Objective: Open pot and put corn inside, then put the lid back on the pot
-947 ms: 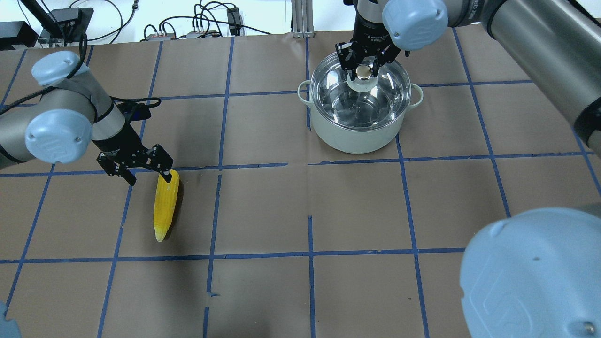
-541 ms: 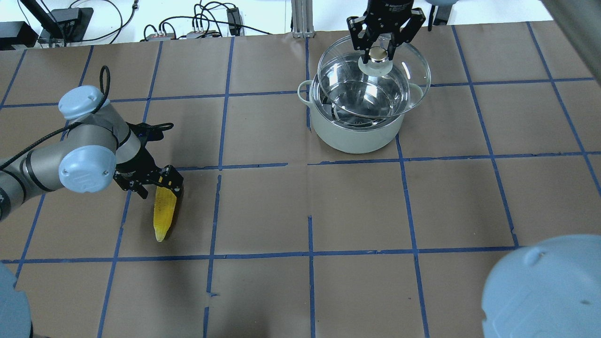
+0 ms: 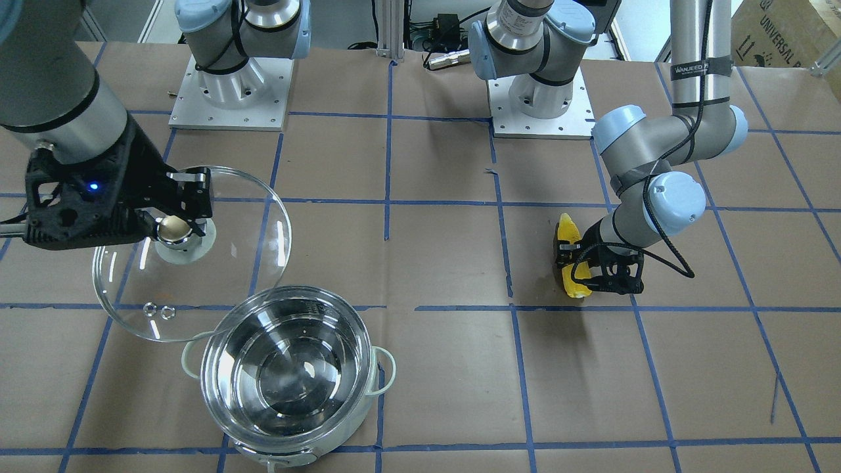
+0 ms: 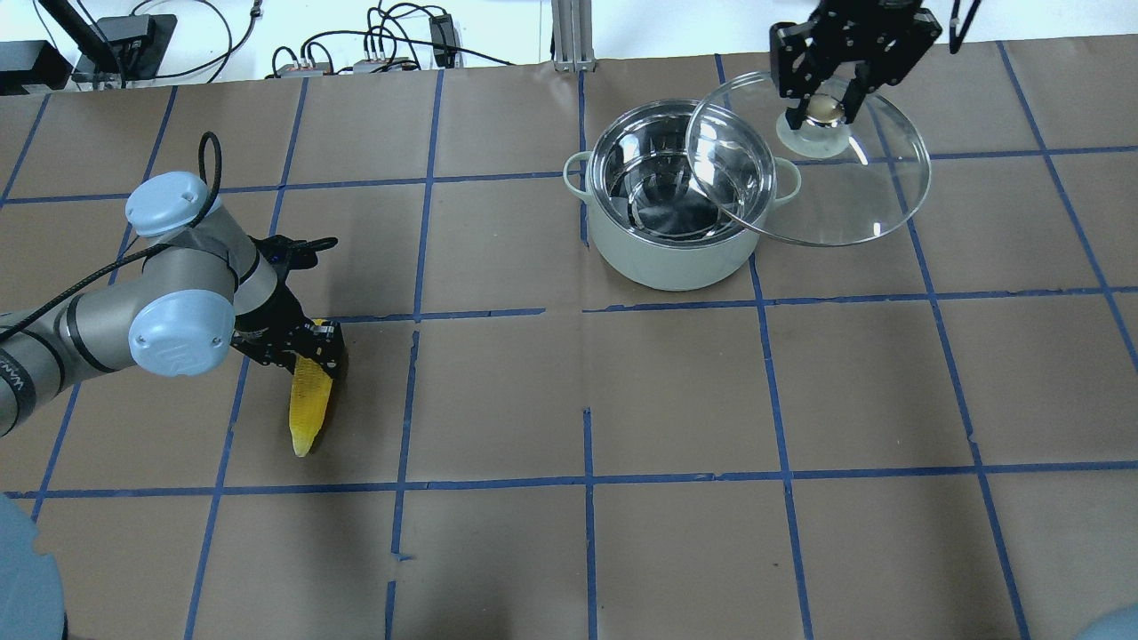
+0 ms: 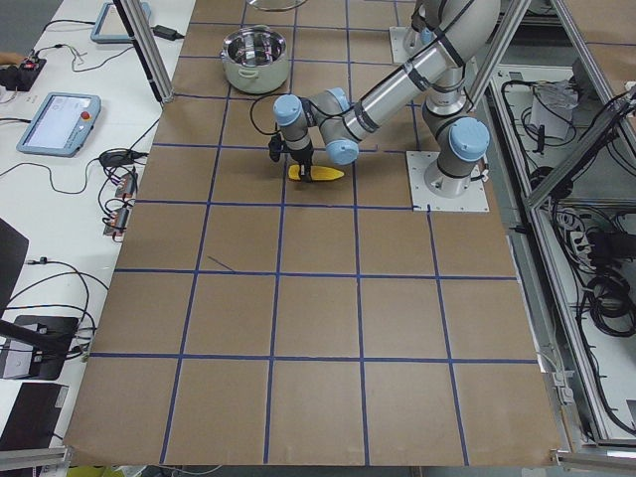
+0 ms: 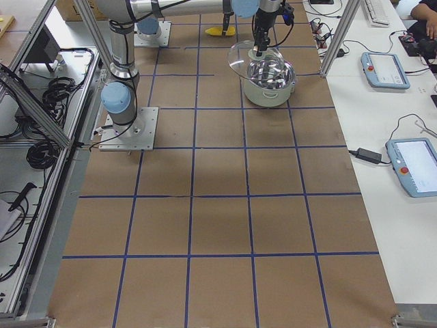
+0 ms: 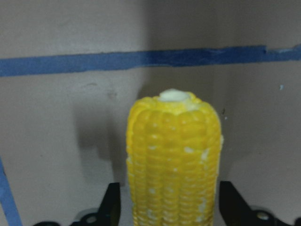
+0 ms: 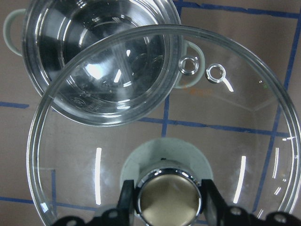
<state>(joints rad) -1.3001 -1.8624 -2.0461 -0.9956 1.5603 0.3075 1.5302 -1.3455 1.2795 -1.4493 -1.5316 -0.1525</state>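
The pot (image 4: 667, 262) stands open and empty at the back centre; it also shows in the front view (image 3: 358, 335). My right gripper (image 4: 822, 100) is shut on the knob of the glass lid (image 4: 853, 196) and holds it tilted in the air, to the right of the pot, with its edge over the pot's right rim. The right wrist view shows the lid (image 8: 225, 141) above the pot (image 8: 70, 56). The corn (image 4: 309, 409) lies on the table at the left. My left gripper (image 4: 307, 351) is open and low, its fingers (image 7: 112, 202) on either side of the corn's (image 7: 174, 160) thick end.
Brown paper with a blue tape grid (image 4: 587, 311) covers the table. Cables and boxes (image 4: 382, 49) lie past the far edge. The arm bases (image 3: 539, 98) are bolted at the robot's side.
My right gripper has lifted the lid off the pot and carried it right. My left gripper has dropped down around the corn's thick end; the corn has not moved.
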